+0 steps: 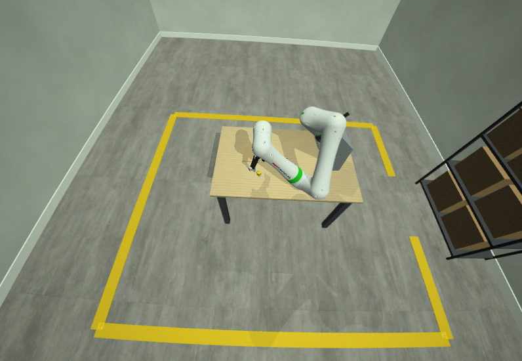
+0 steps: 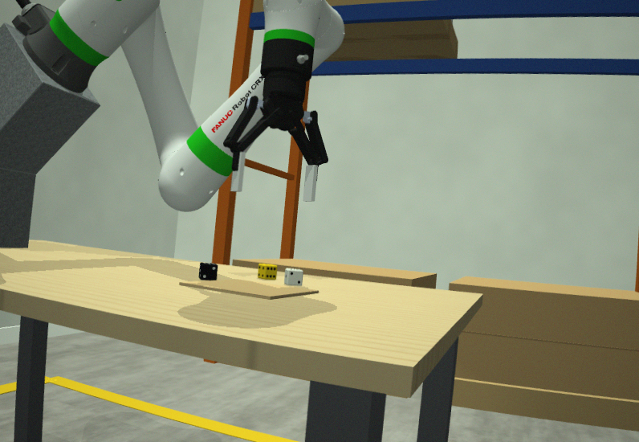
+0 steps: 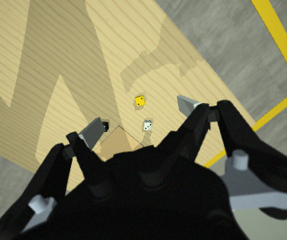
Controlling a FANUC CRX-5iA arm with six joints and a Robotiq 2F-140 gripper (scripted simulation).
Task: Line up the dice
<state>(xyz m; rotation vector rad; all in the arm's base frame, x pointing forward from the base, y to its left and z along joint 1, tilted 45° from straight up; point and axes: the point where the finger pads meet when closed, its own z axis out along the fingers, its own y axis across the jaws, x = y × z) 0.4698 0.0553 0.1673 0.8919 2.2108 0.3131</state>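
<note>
My gripper [image 2: 272, 186] [image 3: 139, 113] [image 1: 254, 167] is open and empty, and hangs high above the dice. A thin tan mat [image 2: 247, 288] [image 3: 113, 148] lies flat on the wooden table [image 2: 361, 333] [image 1: 337, 188] [image 3: 44, 60]. A black die [image 2: 208, 270] [image 3: 105, 126] sits at the mat's edge; in the wrist view a finger partly hides it. A white die [image 2: 293, 276] [image 3: 147, 125] stands just off the mat's far side. A yellow die [image 2: 267, 271] [image 3: 140, 101] [image 1: 258, 172] lies farther out on the bare table. All three lie flat.
The robot stands on a grey pedestal [image 2: 30, 116] [image 1: 343, 149] at the table's corner. Wooden crates [image 2: 542, 333] and an orange rack upright [image 2: 238, 116] stand behind the table. A shelf rack [image 1: 477, 196] stands at the right. Yellow tape [image 1: 139, 205] marks the floor.
</note>
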